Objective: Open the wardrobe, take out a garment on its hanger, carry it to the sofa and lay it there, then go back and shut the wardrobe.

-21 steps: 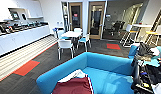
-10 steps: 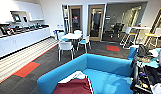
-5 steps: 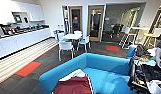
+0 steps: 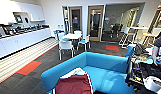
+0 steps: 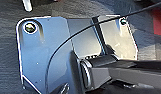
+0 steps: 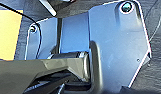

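Maroon garment [image 4: 75, 85] with white sleeve and striped trim, lying crumpled on blue sofa [image 4: 106, 68] seat near its left arm. White table with chairs [image 4: 71, 41] beyond sofa, counter [image 4: 18, 37] along left wall, person [image 4: 157, 50] at far right. Pincer state on either arm: cannot tell.

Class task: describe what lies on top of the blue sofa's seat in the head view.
A maroon jacket with white sleeves lies on the blue sofa, near its left arm. The cushion beneath the jacket is covered, and the jacket's lower part is cut off by the picture's edge.
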{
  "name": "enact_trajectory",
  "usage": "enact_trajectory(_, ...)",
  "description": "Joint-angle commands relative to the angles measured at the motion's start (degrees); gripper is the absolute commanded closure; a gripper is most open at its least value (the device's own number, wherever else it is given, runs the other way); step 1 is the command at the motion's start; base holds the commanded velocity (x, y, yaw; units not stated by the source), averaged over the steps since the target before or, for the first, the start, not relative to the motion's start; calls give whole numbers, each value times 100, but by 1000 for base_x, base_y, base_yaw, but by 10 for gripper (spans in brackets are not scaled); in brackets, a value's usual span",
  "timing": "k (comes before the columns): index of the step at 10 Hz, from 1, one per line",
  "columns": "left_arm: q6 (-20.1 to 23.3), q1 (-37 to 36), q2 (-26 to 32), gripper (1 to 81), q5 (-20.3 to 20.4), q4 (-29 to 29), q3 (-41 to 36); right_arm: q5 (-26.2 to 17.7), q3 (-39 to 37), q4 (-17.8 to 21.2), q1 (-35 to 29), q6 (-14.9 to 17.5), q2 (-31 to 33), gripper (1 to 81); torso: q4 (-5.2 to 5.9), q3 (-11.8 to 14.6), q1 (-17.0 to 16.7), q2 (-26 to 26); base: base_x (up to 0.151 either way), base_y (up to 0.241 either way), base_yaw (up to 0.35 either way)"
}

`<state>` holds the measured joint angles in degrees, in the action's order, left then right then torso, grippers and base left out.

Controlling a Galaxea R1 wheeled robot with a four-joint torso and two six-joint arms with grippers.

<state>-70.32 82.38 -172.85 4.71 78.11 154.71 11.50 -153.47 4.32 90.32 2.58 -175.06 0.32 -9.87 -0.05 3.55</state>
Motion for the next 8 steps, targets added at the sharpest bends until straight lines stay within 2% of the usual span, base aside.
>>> enact_trajectory(1, 35, -254, 5, 10, -198, 64, -2, -315, 20, 8, -150, 32, -23, 10, 0, 0, 5, 0, -103, 0, 0)
enact_trajectory(2, 35, -262, 5, 10, -198, 64, -2, -315, 20, 8, -150, 32, -32, 10, 0, 0, 5, 0, -78, 0, 0)
enact_trajectory(8, 27, -236, 5, 10, -189, 56, -2, -315, 20, 8, -150, 40, -32, 10, 0, 2, 5, 5, 0, 0, 0)
